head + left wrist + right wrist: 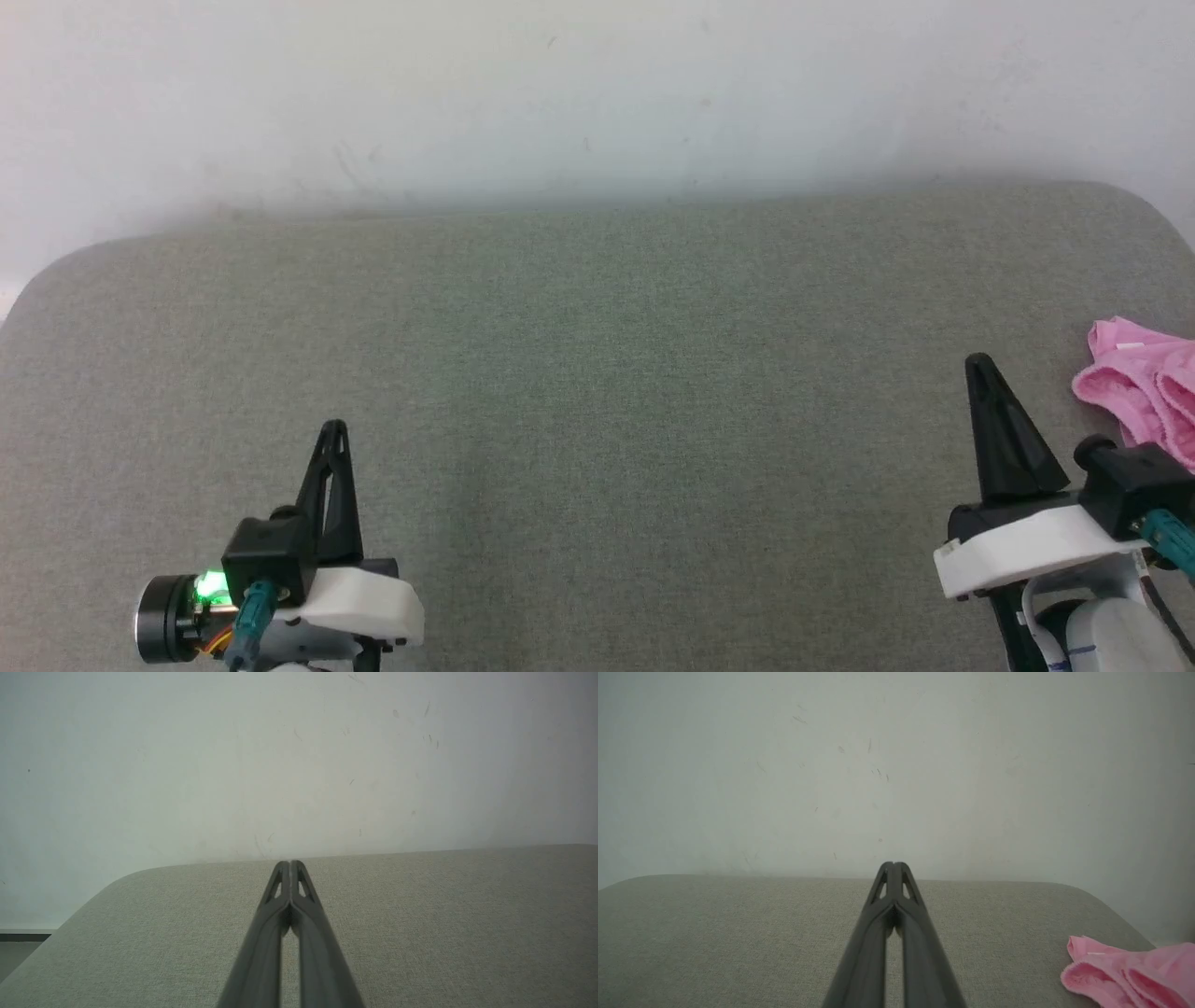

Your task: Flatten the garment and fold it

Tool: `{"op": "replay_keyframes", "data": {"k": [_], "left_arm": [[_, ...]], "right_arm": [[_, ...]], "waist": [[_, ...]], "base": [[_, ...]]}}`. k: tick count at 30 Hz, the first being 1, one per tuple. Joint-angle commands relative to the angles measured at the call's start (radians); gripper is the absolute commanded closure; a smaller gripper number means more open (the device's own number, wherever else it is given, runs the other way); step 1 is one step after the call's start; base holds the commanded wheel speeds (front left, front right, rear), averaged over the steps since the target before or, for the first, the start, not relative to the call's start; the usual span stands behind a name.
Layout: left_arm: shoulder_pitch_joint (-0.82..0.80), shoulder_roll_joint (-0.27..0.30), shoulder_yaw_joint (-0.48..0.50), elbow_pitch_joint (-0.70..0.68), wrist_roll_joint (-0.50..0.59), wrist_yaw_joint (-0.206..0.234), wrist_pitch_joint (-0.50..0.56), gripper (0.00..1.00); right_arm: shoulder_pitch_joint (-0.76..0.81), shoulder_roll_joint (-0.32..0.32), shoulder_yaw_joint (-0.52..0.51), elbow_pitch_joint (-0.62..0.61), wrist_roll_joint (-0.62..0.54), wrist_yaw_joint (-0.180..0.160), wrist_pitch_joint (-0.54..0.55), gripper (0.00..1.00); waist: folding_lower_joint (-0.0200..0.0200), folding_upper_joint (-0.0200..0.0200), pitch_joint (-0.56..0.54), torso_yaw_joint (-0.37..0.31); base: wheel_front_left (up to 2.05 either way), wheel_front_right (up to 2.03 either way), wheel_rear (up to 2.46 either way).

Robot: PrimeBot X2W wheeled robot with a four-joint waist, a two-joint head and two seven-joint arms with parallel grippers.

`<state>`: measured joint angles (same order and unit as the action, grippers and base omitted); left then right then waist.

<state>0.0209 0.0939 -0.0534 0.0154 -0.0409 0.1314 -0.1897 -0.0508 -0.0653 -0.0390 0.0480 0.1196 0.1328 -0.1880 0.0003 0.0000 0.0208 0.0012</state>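
My right pincer (978, 366) and left pincer (333, 429) are both closed, empty. The garment (1134, 392) lies bunched on the grey counter (597, 373) just right of the right pincer, at the frame's right edge; that arm is nearer.

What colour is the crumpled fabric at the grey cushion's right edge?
Bright pink. The crumpled soft pink garment shows best in the right wrist view.
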Motion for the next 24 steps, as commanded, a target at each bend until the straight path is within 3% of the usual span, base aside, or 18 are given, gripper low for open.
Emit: {"op": "replay_keyframes", "data": {"k": [1,24], "left_arm": [[-0.004,-0.007,0.008,-0.004,0.010,-0.009,0.008,1.00],[-0.008,-0.016,0.019,-0.007,0.017,-0.039,0.053,1.00]], "right_arm": [[0.014,0.003,0.001,-0.005,-0.009,-0.001,0.006,1.00],[0.023,0.006,0.010,-0.016,-0.037,-0.001,0.051,1.00]], "waist": [[-0.0001,0.0000,0.000,0.000],[-0.0001,0.0000,-0.005,0.000]], "base": [[0.00,0.00,0.00],[0.00,0.00,0.00]]}}
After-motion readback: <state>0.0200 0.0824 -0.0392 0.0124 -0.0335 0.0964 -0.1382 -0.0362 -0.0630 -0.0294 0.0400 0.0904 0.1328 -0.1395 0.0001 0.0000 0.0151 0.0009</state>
